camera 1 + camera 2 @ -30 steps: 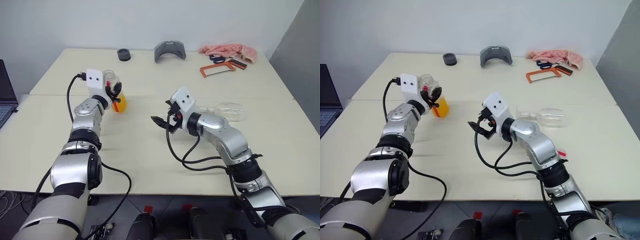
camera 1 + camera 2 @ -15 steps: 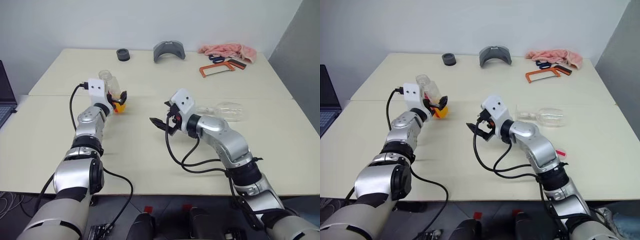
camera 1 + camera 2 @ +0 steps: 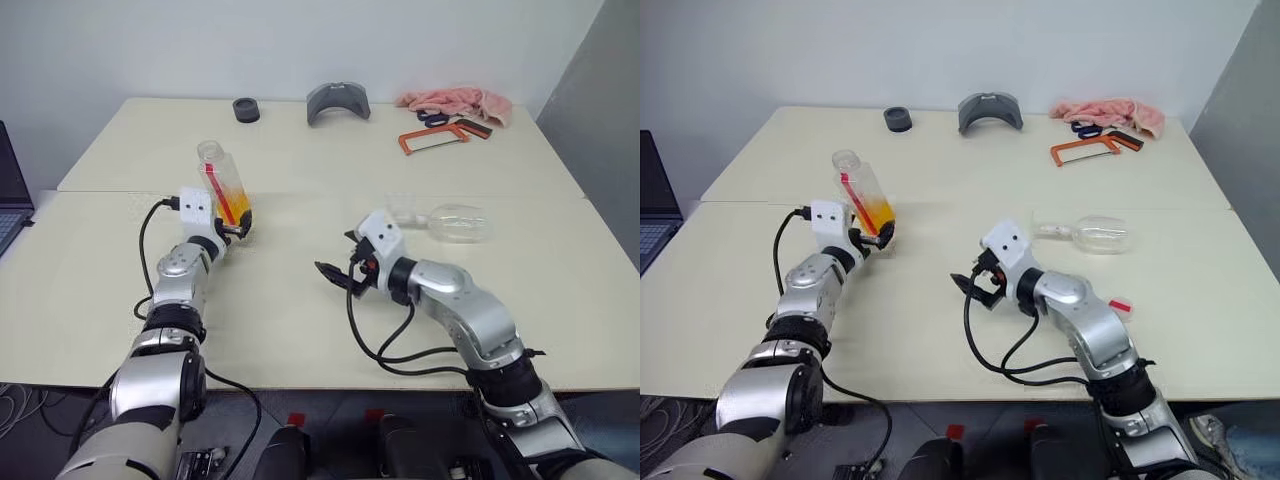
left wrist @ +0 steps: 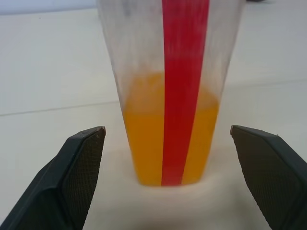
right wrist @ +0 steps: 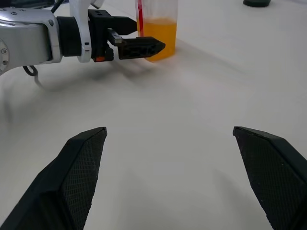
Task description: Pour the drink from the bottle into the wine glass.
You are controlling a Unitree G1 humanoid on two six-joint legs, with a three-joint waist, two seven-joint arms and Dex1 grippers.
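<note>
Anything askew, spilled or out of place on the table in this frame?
Yes. The wine glass lies on its side on the table rather than standing, so nothing could be poured into it as it lies. The bottle stands upright, uncapped, with the drink low inside. No spill is visible.

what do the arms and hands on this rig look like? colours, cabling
Both arms are silver-grey metal segments with black joint bands. A white boxy camera block sits at each wrist, and a loose black cable loops along each forearm. The left hand and right hand each have two black fingers with cross-hatched textured pads.
</note>
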